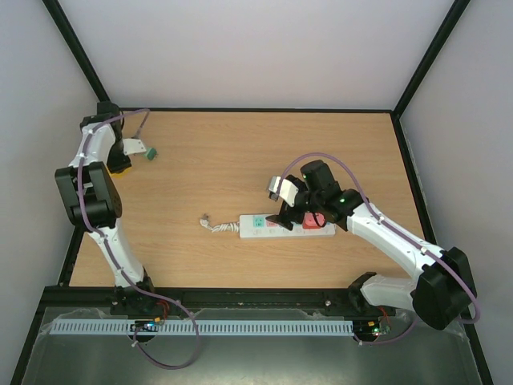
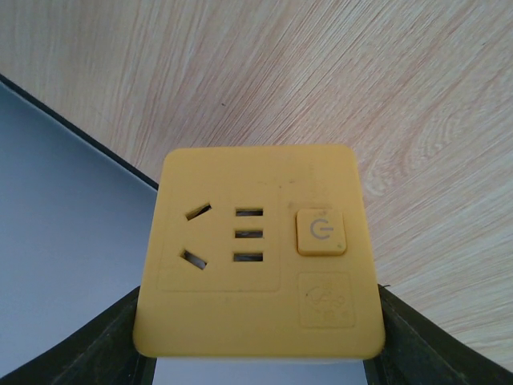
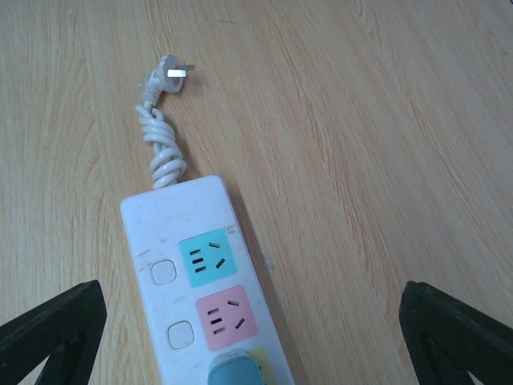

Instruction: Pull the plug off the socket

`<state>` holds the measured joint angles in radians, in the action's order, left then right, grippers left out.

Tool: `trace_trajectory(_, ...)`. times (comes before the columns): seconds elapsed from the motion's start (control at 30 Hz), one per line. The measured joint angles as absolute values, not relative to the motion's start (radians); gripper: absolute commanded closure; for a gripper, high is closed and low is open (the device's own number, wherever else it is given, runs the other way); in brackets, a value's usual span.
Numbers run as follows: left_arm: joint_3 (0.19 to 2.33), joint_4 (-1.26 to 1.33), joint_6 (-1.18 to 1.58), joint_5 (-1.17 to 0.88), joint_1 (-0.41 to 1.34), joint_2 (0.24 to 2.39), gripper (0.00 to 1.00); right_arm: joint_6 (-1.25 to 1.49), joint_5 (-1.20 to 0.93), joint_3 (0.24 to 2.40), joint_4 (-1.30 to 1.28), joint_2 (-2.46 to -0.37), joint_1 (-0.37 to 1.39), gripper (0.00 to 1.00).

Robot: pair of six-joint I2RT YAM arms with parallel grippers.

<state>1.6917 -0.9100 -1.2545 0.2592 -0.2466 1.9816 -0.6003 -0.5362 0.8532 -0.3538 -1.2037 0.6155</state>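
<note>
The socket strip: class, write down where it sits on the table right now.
In the top view the socket lies right of the table's centre, beneath the right end effector, its coiled cord trailing toward the left.

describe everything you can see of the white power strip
The power strip is a long white plastic bar lying flat on the wooden table. It shows a blue and a pink outlet face, each beside a square white button. A blue-green plug seems seated in it. Its coiled white cord ends unplugged. The open right gripper straddles it, not touching.
</note>
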Motion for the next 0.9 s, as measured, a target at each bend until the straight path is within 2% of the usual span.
trace_trajectory(0.43,1.692,-0.829,-1.308,0.402,-0.167,2.097,0.49,-0.601,-0.536,0.843,-0.345,-1.211,0.616,0.02)
trace_trajectory(0.63,1.695,-0.800,-1.317,0.451,-0.139,2.123,0.28,-0.601,-0.535,0.842,-0.345,-1.214,0.616,0.02)
trace_trajectory(0.8,1.695,-0.791,-1.315,0.455,-0.128,2.125,0.14,-0.602,-0.535,0.842,-0.345,-1.219,0.616,0.02)
trace_trajectory(0.9,1.695,-0.789,-1.307,0.450,-0.125,2.125,0.08,-0.601,-0.535,0.842,-0.345,-1.219,0.616,0.02)
